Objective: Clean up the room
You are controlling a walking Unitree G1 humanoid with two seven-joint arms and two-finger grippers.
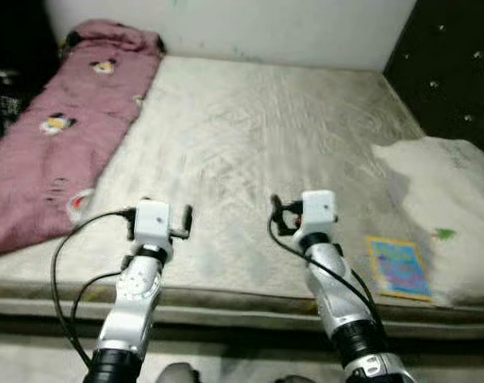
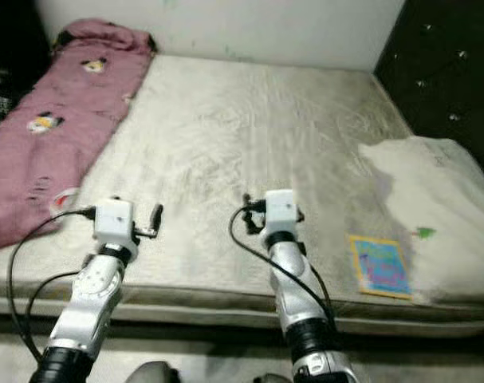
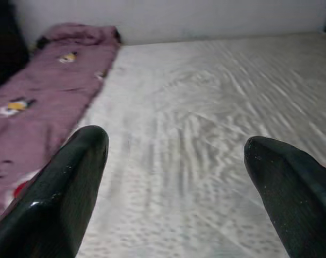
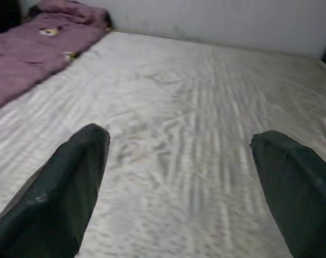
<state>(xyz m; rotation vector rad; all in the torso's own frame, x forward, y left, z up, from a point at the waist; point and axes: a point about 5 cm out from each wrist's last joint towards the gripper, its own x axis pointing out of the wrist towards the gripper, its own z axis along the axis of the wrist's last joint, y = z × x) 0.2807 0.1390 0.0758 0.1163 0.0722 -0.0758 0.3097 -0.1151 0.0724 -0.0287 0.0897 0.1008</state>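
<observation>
Bed [image 1: 249, 136]: grey-white sheet, centre of the frame.
Pink blanket [image 1: 58, 128]: upper left, along the bed's left side.
White cover [image 1: 441, 199]: right, bunched on the bed, beside a colourful book [image 1: 399, 267].
Left tool [image 3: 176, 161]: lower left, fingers spread, holding nothing, above the near bed edge.
Right tool [image 4: 179, 156]: lower centre, fingers spread, holding nothing, above the sheet.

The right gripper [image 4: 179, 161] hovers over the pale mattress [image 4: 195, 113] with its two black fingers [image 4: 60, 193] spread wide apart, nothing between them. A pink blanket [image 4: 39, 48] lies along one edge of the mattress, reaching the far corner by the white wall [image 4: 216, 24].
</observation>
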